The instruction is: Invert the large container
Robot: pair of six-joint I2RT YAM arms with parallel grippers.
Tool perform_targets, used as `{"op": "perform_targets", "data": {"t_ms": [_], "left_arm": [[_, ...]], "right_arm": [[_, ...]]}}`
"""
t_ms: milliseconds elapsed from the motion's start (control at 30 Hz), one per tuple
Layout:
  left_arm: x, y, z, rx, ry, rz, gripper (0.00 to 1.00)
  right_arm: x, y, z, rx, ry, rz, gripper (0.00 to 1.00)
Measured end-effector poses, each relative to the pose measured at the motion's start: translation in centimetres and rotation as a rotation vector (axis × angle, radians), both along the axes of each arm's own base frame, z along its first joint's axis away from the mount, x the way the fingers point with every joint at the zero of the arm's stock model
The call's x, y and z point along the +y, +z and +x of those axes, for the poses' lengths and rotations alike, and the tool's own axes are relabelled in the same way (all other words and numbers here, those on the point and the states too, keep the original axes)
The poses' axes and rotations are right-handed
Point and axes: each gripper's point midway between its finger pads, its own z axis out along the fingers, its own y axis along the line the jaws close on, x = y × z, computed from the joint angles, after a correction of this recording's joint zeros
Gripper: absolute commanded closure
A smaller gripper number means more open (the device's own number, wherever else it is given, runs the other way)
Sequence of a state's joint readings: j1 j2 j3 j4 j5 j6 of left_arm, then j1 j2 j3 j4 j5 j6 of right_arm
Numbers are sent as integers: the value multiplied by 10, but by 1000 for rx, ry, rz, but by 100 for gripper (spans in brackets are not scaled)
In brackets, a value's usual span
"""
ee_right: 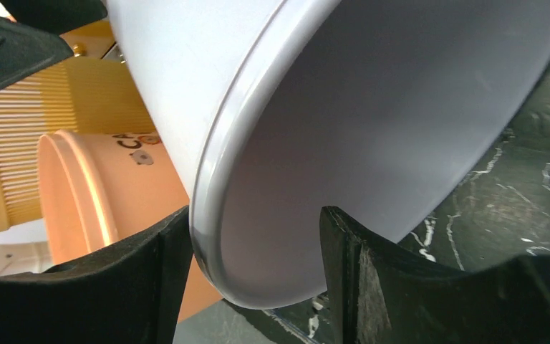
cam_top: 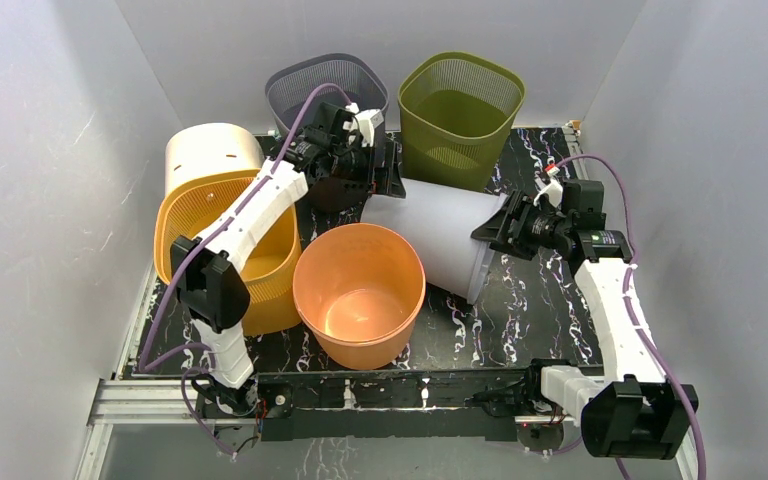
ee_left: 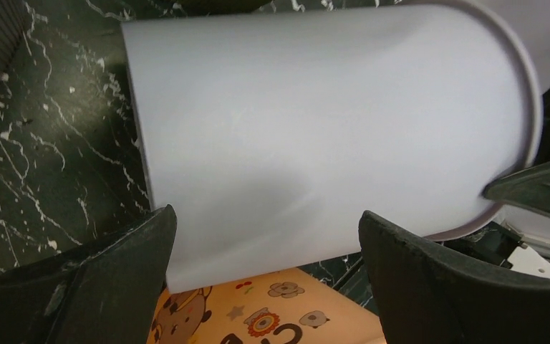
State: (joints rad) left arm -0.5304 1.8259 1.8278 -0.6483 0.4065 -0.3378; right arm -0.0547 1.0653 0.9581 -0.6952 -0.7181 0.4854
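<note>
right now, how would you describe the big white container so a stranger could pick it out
On the black marbled table, look between the green mesh basket at the back and the orange bucket in front. The white container there is the only smooth white one, tipped on its side, mouth toward the right fingers.

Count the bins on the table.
6: grey bin back centre, green bin back right, cream bin back left, yellow bin left, orange bin centre, white bin on its side beside it. None seem hidden.
</note>
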Motion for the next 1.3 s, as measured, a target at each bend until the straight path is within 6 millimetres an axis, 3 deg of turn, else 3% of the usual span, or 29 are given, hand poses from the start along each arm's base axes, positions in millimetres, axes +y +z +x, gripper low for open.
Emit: {"op": "perform_targets", "data": {"t_ms": [100,267,367,533,933,1300], "left_arm": [[3,-10,-1,15,1,16,2],[7,-13,1,-18,-5,-15,2],[11,-19,2,-6,0,-18,2],[18,-24,6,4,16,-13,2],[31,-35,12,61,18,-70,2],[1,-23,12,87,-58,-245,2]], "right_arm": [[-10,1,1,-8,-53,-62,42],[-23,10,2,-57,-130,-120,69],[-24,14,5,-69,-151,-112,75],[-25,20,12,-94,-173,-102,100],[-20,17,3,-146,-161,-55,100],[-18,18,1,-160,-145,-37,100]]}}
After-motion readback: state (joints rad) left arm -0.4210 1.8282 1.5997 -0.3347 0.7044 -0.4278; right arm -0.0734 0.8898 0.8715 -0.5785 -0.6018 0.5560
